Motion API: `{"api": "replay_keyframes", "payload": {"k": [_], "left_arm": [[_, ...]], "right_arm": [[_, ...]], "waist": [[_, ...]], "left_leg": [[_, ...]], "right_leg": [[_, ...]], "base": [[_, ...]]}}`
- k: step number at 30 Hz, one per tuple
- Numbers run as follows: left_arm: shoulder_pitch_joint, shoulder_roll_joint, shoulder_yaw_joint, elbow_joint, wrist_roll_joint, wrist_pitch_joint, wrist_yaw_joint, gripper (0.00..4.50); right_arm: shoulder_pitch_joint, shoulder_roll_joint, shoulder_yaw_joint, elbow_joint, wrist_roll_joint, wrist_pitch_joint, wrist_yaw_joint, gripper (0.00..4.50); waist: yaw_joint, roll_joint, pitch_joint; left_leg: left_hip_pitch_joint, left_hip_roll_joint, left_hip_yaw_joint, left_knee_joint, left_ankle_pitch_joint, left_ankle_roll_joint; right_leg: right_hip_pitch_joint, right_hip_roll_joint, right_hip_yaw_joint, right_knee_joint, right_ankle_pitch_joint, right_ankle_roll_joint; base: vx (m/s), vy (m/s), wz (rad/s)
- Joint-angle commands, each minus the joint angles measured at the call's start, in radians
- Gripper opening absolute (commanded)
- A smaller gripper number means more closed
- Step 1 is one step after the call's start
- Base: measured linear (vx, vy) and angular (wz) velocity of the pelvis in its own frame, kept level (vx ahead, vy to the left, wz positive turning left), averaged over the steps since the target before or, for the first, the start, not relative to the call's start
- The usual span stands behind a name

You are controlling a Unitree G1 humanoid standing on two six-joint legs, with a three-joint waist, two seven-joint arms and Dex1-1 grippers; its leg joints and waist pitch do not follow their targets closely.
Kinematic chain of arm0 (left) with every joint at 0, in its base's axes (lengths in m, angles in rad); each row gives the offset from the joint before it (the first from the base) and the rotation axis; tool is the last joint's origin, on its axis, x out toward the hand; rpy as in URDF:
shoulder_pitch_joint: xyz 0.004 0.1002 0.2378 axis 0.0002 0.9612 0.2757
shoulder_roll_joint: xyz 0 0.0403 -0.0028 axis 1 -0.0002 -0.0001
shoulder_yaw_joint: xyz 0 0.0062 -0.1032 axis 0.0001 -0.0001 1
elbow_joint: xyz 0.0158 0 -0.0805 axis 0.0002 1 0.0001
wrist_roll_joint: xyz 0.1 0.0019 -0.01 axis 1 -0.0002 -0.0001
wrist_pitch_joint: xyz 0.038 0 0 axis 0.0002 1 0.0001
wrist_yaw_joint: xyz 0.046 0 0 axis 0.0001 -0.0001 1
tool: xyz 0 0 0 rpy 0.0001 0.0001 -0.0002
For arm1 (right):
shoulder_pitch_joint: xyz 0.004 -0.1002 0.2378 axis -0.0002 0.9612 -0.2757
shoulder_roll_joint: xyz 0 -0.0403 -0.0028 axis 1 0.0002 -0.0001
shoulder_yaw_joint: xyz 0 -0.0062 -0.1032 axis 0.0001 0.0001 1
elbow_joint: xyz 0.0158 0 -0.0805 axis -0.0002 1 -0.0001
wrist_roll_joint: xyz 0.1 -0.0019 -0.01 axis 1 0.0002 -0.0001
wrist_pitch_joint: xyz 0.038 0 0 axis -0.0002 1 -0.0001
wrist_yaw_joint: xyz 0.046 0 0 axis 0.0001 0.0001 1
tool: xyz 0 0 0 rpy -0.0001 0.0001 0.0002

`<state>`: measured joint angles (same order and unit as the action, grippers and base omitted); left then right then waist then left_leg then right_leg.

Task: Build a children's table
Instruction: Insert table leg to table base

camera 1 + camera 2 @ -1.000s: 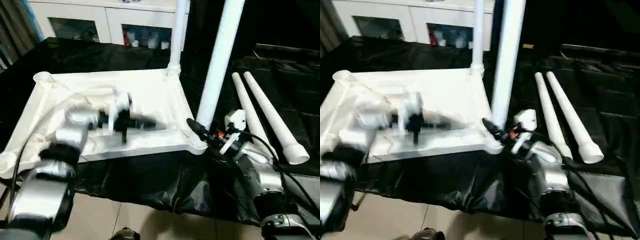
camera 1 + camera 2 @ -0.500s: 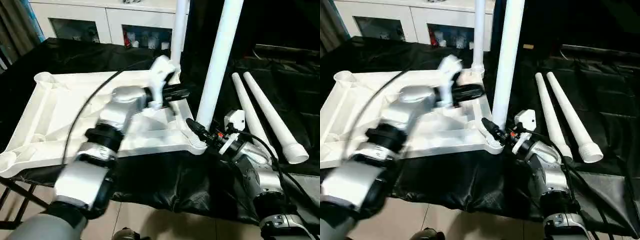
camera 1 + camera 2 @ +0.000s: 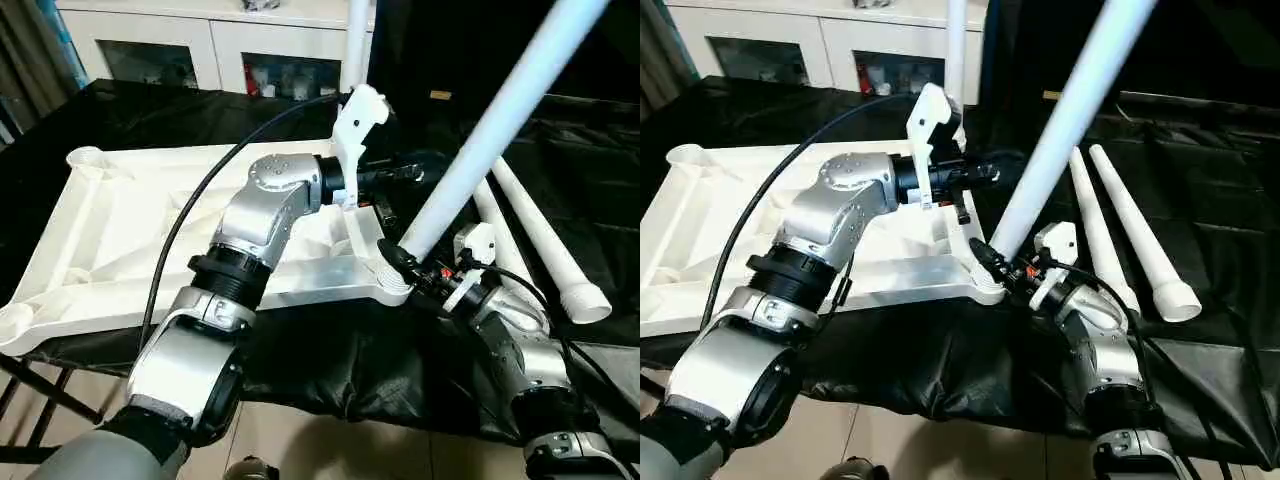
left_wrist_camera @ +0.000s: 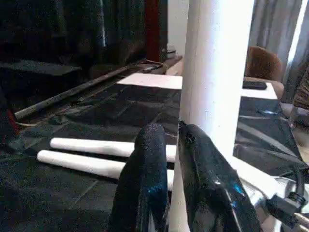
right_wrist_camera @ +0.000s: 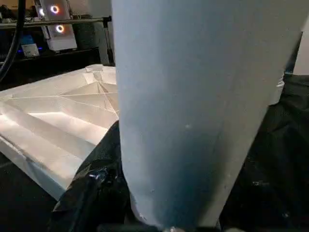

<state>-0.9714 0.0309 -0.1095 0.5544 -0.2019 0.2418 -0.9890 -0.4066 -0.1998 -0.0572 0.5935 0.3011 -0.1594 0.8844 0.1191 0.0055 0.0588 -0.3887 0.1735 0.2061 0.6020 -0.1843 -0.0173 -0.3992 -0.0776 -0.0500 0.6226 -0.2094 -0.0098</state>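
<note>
Shifted since a second ago: left gripper [image 3: 402,174], from over the tabletop [image 3: 120,230] across to the tilted leg [image 3: 490,120], itself gone from near upright to a marked lean toward the robot's right.

Left fingers [image 4: 149,159] nearly pressed together, nothing between them, just beside the leg's shaft and not around it. Right gripper [image 3: 392,258] pinching the same leg low down, at the near right corner socket [image 3: 395,290]. Tabletop lying underside up on the black cloth [image 3: 300,360]; upright leg [image 3: 355,40] seated at the far right corner; two loose legs [image 3: 545,240] side by side on the cloth to the right.

Risks, as judged:
- lean too steep for the socket — likely jamming or levering that corner of the tabletop off the cloth;
- narrow left fingers pushing instead of gripping — possible slip along the smooth tube;
- swinging top end out toward the right, over the loose legs.

Hard to make out: leg foot and socket mouth, masked by the right fingers, so depth of seating cannot be told; contact between left fingers and shaft unclear; tops of both standing legs cut off by the frame.
</note>
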Motion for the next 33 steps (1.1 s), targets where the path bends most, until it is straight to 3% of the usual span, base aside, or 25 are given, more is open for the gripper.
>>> {"api": "replay_keyframes", "payload": {"k": [1,4,7,10,14,15,16,17,18,21,28,33], "left_arm": [[0.01,-0.004,-0.026,-0.032,-0.003,0.019,-0.006,0.67],[0.026,0.063,0.005,0.034,0.05,-0.042,0.051,0.67],[0.033,0.094,0.001,0.056,0.076,-0.066,0.058,0.67],[0.073,0.213,-0.042,0.119,0.16,-0.152,0.034,0.67],[0.088,0.26,-0.061,0.147,0.191,-0.194,0.026,0.67],[0.101,0.29,-0.069,0.179,0.194,-0.209,-0.007,1.01],[0.101,0.29,-0.069,0.179,0.194,-0.209,-0.007,1.01],[0.113,0.302,-0.077,0.187,0.193,-0.214,-0.039,1.04],[0.113,0.302,-0.077,0.187,0.193,-0.214,-0.039,1.15],[0.163,0.317,-0.119,0.207,0.213,-0.242,-0.111,1.42],[0.241,0.296,-0.17,0.246,0.235,-0.231,-0.147,1.48],[0.251,0.302,-0.176,0.271,0.242,-0.232,-0.156,1.48]], "right_arm": [[-0.003,-0.008,0.028,0.028,-0.04,0.027,0.001,1.89],[-0.007,-0.017,0.047,0.045,-0.064,0.045,-0.002,1.89],[-0.01,-0.021,0.055,0.053,-0.074,0.05,-0.002,1.89],[-0.04,-0.026,0.075,0.082,-0.097,0.06,-0.004,1.89],[-0.058,-0.03,0.086,0.092,-0.102,0.069,0.0,1.89],[-0.079,-0.033,0.093,0.111,-0.111,0.079,0.004,1.89],[-0.079,-0.033,0.093,0.111,-0.111,0.079,0.004,1.89],[-0.088,-0.034,0.096,0.12,-0.114,0.082,0.006,1.89],[-0.088,-0.034,0.096,0.12,-0.114,0.082,0.006,1.89],[-0.104,-0.036,0.106,0.14,-0.12,0.085,0.014,1.89],[-0.076,-0.037,0.096,0.122,-0.111,0.088,0.012,1.89],[-0.062,-0.04,0.095,0.114,-0.104,0.085,0.01,1.89]], "waist": [[-0.001,-0.01,-0.069],[-0.01,-0.014,-0.068],[-0.019,-0.01,-0.068],[-0.025,-0.012,-0.069],[-0.028,-0.005,-0.067],[-0.025,-0.002,-0.068],[-0.025,-0.002,-0.068],[-0.027,-0.016,-0.066],[-0.024,-0.009,-0.066],[-0.026,-0.011,-0.064],[-0.026,0.001,-0.065],[-0.027,0.001,-0.067]], "left_leg": [[0.02,0.065,-0.033,-0.066,-0.119,0.098],[0.019,0.063,-0.033,-0.067,-0.13,0.1],[0.022,0.062,-0.035,-0.069,-0.145,0.084],[0.023,0.064,-0.036,-0.072,-0.14,0.078],[0.028,0.066,-0.035,-0.075,-0.168,0.052],[0.032,0.068,-0.034,-0.076,-0.174,0.039],[0.031,0.067,-0.033,-0.077,-0.174,0.036],[0.027,0.066,-0.032,-0.079,-0.178,0.032],[0.028,0.067,-0.033,-0.079,-0.185,0.028],[0.027,0.068,-0.033,-0.081,-0.2,0.019],[0.03,0.07,-0.034,-0.084,-0.231,0.008],[0.031,0.069,-0.034,-0.084,-0.232,0.004]], "right_leg": [[0.054,-0.085,0.042,-0.066,0.002,-0.296],[0.054,-0.083,0.042,-0.07,-0.036,-0.285],[0.053,-0.081,0.043,-0.073,-0.067,-0.263],[0.05,-0.081,0.042,-0.07,-0.062,-0.259],[0.045,-0.081,0.043,-0.072,-0.086,-0.257],[0.042,-0.082,0.044,-0.07,-0.078,-0.267],[0.043,-0.08,0.043,-0.07,-0.073,-0.27],[0.047,-0.08,0.043,-0.07,-0.08,-0.269],[0.045,-0.085,0.045,-0.07,-0.095,-0.268],[0.045,-0.086,0.046,-0.072,-0.116,-0.262],[0.042,-0.085,0.048,-0.074,-0.11,-0.268],[0.044,-0.084,0.047,-0.073,-0.081,-0.272]], "base": [[0.0,0.0,0.0],[0.0,0.0,0.0],[0.0,0.0,0.0],[0.0,0.0,0.0],[0.0,0.0,0.0],[0.0,0.0,0.0],[0.0,0.0,0.0],[0.0,0.0,0.0],[0.0,0.0,0.0],[0.0,0.0,0.0],[0.0,0.0,0.0],[0.0,0.0,0.0]]}}
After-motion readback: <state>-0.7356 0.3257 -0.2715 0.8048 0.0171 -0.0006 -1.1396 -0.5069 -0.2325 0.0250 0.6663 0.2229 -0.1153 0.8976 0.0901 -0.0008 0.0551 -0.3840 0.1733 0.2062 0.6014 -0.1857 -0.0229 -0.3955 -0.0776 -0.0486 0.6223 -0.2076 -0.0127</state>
